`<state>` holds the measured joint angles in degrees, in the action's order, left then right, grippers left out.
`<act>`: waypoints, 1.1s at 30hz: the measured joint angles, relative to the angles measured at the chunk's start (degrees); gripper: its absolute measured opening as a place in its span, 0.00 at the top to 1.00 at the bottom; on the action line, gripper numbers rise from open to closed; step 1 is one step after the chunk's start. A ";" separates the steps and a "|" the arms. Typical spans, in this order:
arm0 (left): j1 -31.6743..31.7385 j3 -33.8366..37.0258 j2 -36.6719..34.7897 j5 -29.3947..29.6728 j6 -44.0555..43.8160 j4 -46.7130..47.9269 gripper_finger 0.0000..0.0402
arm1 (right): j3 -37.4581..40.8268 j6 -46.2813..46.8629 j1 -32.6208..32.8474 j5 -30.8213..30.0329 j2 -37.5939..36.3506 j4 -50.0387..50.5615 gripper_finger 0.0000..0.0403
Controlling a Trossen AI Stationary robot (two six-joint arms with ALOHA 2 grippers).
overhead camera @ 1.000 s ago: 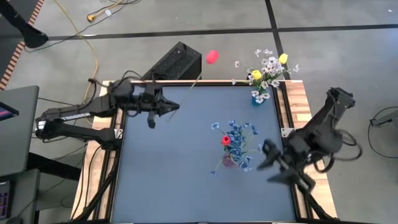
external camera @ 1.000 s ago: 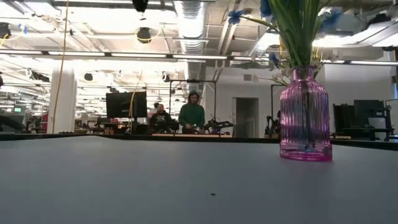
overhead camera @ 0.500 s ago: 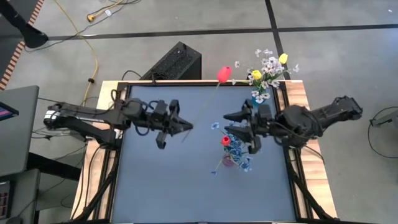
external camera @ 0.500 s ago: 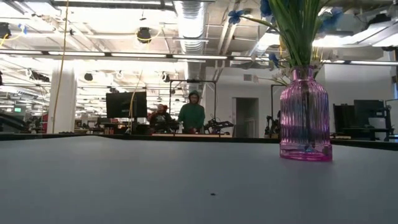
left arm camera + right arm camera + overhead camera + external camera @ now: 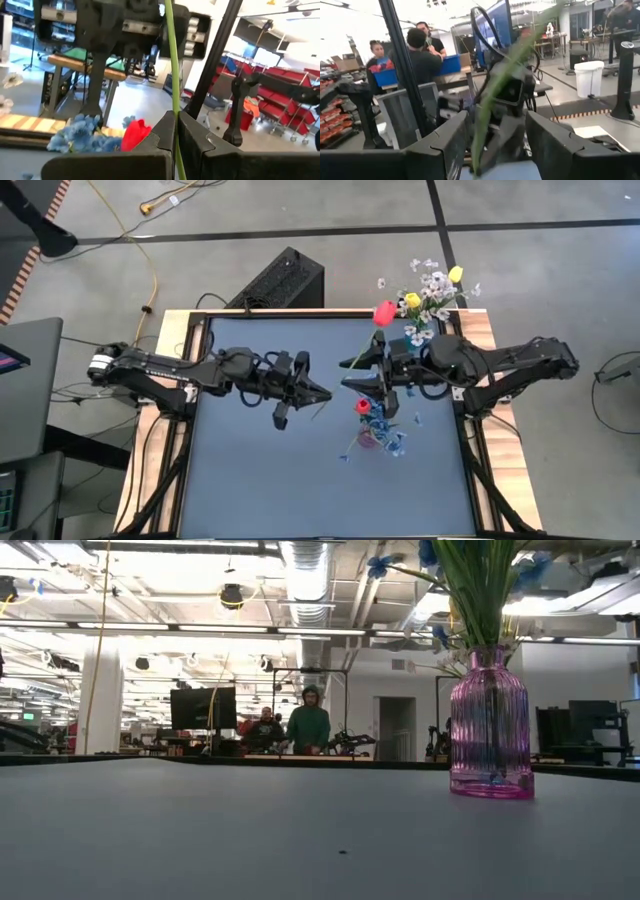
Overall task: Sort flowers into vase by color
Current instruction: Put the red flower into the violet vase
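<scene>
From above, the left claw (image 5: 318, 394) sits over the middle of the dark bench (image 5: 250, 480), pinching the lower end of a red tulip's stem (image 5: 360, 355); the red tulip (image 5: 384, 313) itself leans out toward the bench's far edge. The right claw (image 5: 355, 383) faces it from the other side, fingers spread around the same stem, not yet closed. Just below them, the pink vase (image 5: 370, 437) holds blue flowers (image 5: 392, 415) and a red bud (image 5: 363, 406). At the far right corner a second vase (image 5: 415, 338) carries white sprays (image 5: 434, 287) and yellow buds (image 5: 411, 300). So most stems look sorted; this tulip is the one left in hand.

At bench level, the pink vase (image 5: 489, 725) stands upright with green stems (image 5: 478, 590); people stand far behind.

The left wrist shows the stem (image 5: 172, 75) clamped between pressed fingers (image 5: 165, 132).

The right wrist shows a blurred stem (image 5: 495, 100) between wide-open fingers (image 5: 455, 135).

No writing is readable.
</scene>
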<state>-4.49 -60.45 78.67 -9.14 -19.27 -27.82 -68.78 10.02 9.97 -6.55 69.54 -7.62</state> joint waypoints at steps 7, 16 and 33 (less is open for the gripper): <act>0.04 -0.35 0.20 1.31 0.85 2.00 1.00 | -0.28 -0.57 -0.11 0.94 -0.29 -0.30 0.45; 0.09 -0.37 0.22 3.67 1.66 3.11 1.00 | -0.25 -1.09 -0.13 1.21 -0.26 -0.50 0.59; -0.07 -0.39 0.14 1.74 4.02 3.55 0.88 | -0.16 -2.57 2.03 0.03 -5.95 4.41 0.94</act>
<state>-4.56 -60.84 78.82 -7.40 -15.25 -24.27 -68.94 7.45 12.00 -6.52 63.59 -3.21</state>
